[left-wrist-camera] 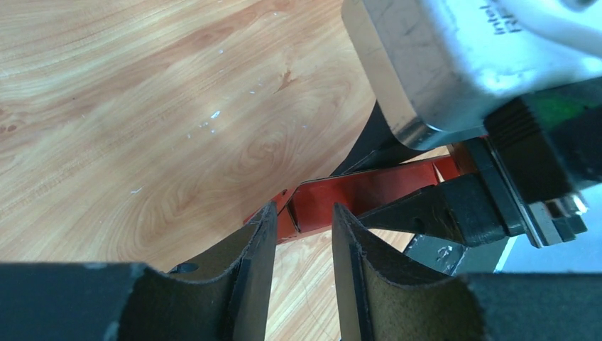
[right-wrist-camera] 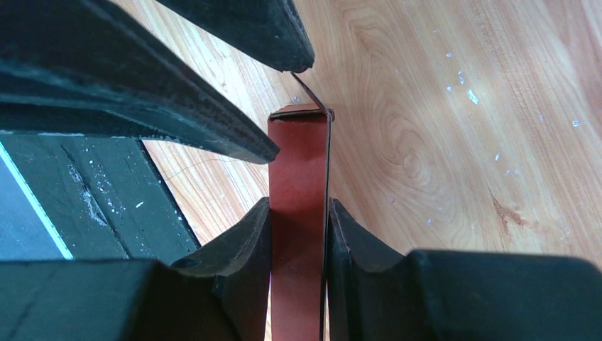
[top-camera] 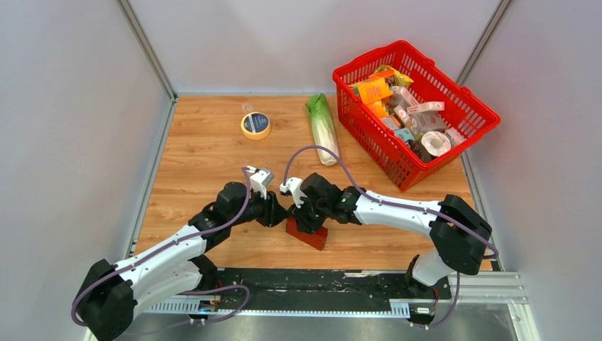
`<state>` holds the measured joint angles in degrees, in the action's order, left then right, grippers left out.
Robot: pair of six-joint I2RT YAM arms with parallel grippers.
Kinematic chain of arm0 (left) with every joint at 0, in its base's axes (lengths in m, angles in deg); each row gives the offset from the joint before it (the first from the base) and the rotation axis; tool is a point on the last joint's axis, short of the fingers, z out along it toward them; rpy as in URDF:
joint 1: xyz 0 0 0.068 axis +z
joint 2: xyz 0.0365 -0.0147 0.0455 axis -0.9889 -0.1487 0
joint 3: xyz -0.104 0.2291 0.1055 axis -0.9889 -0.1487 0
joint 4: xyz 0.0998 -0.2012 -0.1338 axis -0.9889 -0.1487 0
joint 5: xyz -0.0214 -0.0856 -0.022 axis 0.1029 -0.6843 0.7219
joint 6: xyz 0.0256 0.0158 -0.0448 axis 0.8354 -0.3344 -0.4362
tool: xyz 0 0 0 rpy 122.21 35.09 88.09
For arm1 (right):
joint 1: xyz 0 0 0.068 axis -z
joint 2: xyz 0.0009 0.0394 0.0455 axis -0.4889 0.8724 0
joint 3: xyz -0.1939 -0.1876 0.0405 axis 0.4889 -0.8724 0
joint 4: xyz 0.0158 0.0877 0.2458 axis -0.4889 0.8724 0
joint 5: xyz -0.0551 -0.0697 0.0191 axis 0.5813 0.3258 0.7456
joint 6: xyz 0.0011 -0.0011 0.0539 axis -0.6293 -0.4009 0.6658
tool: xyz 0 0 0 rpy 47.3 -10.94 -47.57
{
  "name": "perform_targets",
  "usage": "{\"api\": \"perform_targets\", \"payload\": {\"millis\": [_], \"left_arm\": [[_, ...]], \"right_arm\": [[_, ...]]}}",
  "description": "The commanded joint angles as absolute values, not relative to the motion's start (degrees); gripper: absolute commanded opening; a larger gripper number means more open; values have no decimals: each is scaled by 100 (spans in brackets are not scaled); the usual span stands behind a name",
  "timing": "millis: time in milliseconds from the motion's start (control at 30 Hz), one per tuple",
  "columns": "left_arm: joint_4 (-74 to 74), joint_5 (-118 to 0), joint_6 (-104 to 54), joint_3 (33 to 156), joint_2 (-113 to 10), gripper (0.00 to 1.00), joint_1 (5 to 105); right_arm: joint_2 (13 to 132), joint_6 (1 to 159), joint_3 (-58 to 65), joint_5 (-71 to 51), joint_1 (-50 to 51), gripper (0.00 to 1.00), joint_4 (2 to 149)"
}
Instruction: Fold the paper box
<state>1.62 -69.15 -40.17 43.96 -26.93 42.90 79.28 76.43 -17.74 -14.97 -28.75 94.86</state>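
The paper box [top-camera: 313, 235] is a small dark-red cardboard block standing on edge on the wooden table near its front. My right gripper [top-camera: 304, 216] is shut on it; in the right wrist view the two fingers [right-wrist-camera: 298, 207] clamp the narrow red box [right-wrist-camera: 298, 153] from both sides. My left gripper [top-camera: 275, 213] is open right beside the box's left end. In the left wrist view its fingertips [left-wrist-camera: 303, 213] stand apart with the box's red flap [left-wrist-camera: 369, 193] showing between them. The right gripper's black finger [left-wrist-camera: 444, 213] shows behind that flap.
A red plastic mesh basket [top-camera: 369, 135] full of packaged goods stands at the back right. A green-and-white vegetable [top-camera: 323, 129] and a roll of tape [top-camera: 255, 125] lie at the back middle. A black strip [top-camera: 319, 280] runs along the table's front edge.
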Motion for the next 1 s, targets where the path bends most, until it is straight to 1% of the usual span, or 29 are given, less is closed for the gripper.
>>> {"api": "perform_targets", "payload": {"millis": [0, 33, 133, 267, 433, 567, 800, 833, 967], "left_arm": [[477, -6974, -3816, 4527, -2752, 41, 4269], [477, -6948, -3808, 4553, -2752, 39, 4277], [468, -6842, -3746, 4588, -2734, 38, 4277], [363, -6912, -3693, 4711, -2866, 34, 4277], [292, -6948, -3658, 4764, -3051, 34, 4234], [284, -6974, -3676, 4782, -3068, 30, 4198], [231, -7053, -3641, 4870, -3112, 27, 4058], [222, -7044, -3641, 4870, -3104, 24, 4040], [73, -6904, -3570, 4949, -3130, 22, 3996]], "right_arm": [[7820, 7663, -1836, -1533, -2856, 31, 9245], [7820, 7654, -1836, -1533, -2848, 31, 9245], [7820, 7654, -1836, -1507, -2848, 31, 9263], [7793, 7654, -1836, -1489, -2856, 31, 9263], [7776, 7654, -1827, -1489, -2848, 31, 9245], [7767, 7672, -1845, -1481, -2856, 31, 9228], [7758, 7689, -1845, -1410, -2865, 30, 9193], [7758, 7681, -1845, -1393, -2857, 30, 9193], [7741, 7681, -1845, -1358, -2856, 30, 9193]]}}
